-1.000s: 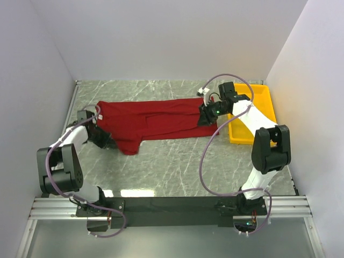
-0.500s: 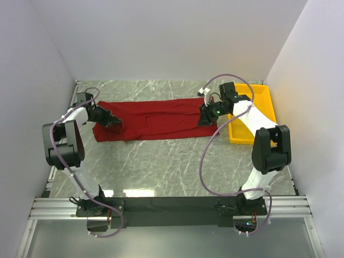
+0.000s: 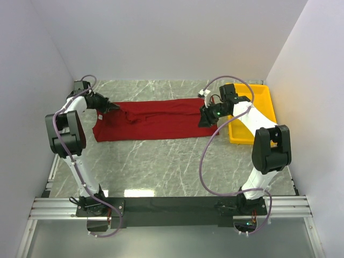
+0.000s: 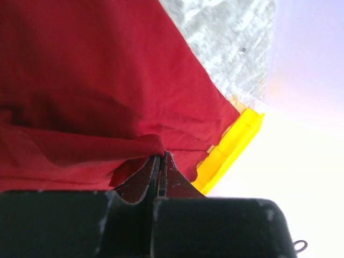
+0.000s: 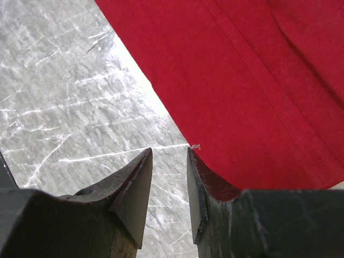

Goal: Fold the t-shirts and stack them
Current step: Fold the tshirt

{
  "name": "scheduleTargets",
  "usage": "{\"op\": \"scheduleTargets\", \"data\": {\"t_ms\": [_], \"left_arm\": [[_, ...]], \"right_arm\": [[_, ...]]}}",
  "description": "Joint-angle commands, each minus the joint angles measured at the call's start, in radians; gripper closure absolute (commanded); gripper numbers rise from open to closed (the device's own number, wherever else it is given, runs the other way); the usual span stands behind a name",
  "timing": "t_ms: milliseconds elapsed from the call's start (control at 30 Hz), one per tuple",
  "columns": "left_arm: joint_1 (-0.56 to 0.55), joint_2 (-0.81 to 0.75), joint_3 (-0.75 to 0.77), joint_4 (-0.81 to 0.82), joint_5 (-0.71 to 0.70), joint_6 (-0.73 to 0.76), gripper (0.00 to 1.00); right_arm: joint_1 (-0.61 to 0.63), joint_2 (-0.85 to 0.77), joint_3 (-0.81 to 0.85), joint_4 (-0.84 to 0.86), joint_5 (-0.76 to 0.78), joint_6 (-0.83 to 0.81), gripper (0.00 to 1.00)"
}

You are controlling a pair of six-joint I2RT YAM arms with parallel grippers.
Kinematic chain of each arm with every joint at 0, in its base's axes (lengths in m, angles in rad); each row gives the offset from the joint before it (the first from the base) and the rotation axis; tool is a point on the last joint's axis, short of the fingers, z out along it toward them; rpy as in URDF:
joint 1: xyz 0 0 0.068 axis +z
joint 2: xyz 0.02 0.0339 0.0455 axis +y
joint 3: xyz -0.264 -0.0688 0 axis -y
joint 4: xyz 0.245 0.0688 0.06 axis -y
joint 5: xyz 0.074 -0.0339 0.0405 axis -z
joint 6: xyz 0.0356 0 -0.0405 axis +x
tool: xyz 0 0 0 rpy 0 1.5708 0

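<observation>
T-shirt (image 3: pixel 153 119) lies on table (image 3: pixel 161 161), long way left to right. Left gripper (image 3: pixel 112 107) at left end, pinched tight on fold. Right gripper (image 3: pixel 203 119) at right end, jaws bit apart, holding nothing.

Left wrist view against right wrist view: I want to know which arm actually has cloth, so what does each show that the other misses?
Only the left wrist view: the left gripper shut on a pinched fold of the red t-shirt, with the yellow tray beyond it. Only the right wrist view: the right gripper with its jaws apart, bare table showing between them, the shirt's edge beside one finger. Both: the red shirt lying on the marble table.
</observation>
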Motion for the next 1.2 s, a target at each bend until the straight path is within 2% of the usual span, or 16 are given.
{"op": "scheduleTargets", "data": {"t_ms": [0, 167, 333, 433, 500, 600, 633, 700, 733, 867, 933, 967, 1033, 1067, 1133, 1167], "left_arm": [[0.003, 0.026, 0.062, -0.003, 0.018, 0.013, 0.99], [0.003, 0.061, 0.099, -0.012, 0.023, 0.018, 0.99], [0.005, 0.087, 0.121, -0.006, 0.026, 0.004, 0.92], [0.014, 0.09, 0.116, 0.026, 0.026, -0.03, 0.78], [0.026, 0.092, 0.11, 0.059, 0.028, -0.056, 0.66], [0.04, 0.087, 0.11, 0.155, 0.031, -0.099, 0.51], [0.042, 0.09, 0.122, 0.175, 0.031, -0.09, 0.5], [0.045, 0.086, 0.177, 0.169, -0.018, -0.053, 0.48], [0.045, 0.08, 0.199, 0.162, -0.038, 0.021, 0.48], [0.035, 0.028, 0.305, -0.062, -0.165, 0.256, 0.48], [0.031, -0.078, 0.236, -0.076, -0.231, 0.364, 0.48], [0.032, -0.126, 0.146, -0.07, -0.256, 0.393, 0.47], [0.031, -0.292, 0.04, -0.043, -0.371, 0.457, 0.43], [0.034, -0.356, -0.071, -0.023, -0.418, 0.47, 0.36], [0.049, -0.538, -0.178, 0.046, -0.5, 0.479, 0.29], [0.06, -0.593, -0.272, 0.069, -0.511, 0.466, 0.18]], "right_arm": [[-0.008, -0.03, 0.015, 0.011, -0.004, -0.011, 0.61], [-0.01, -0.03, 0.015, 0.013, -0.006, -0.008, 0.61], [-0.01, -0.027, 0.021, 0.006, -0.006, -0.013, 0.61], [-0.01, -0.027, 0.02, 0.003, -0.006, -0.016, 0.61], [-0.008, -0.028, 0.017, 0.002, -0.009, -0.017, 0.62], [-0.008, -0.03, 0.017, -0.003, -0.013, -0.019, 0.62], [-0.008, -0.03, 0.017, -0.004, -0.016, -0.019, 0.62], [-0.007, -0.033, 0.018, -0.009, -0.015, -0.023, 0.62], [-0.005, -0.034, 0.018, -0.016, -0.013, -0.031, 0.62], [0.039, -0.013, 0.072, -0.07, -0.019, -0.149, 0.62], [0.108, 0.002, 0.127, -0.101, -0.015, -0.215, 0.61], [0.134, 0.022, 0.147, -0.104, 0.0, -0.274, 0.61], [0.241, 0.056, 0.225, -0.069, 0.118, -0.293, 0.6], [0.278, 0.099, 0.256, -0.052, 0.155, -0.298, 0.59], [0.335, 0.169, 0.346, 0.031, 0.262, -0.246, 0.58], [0.396, 0.199, 0.386, 0.058, 0.293, -0.229, 0.55]]}}
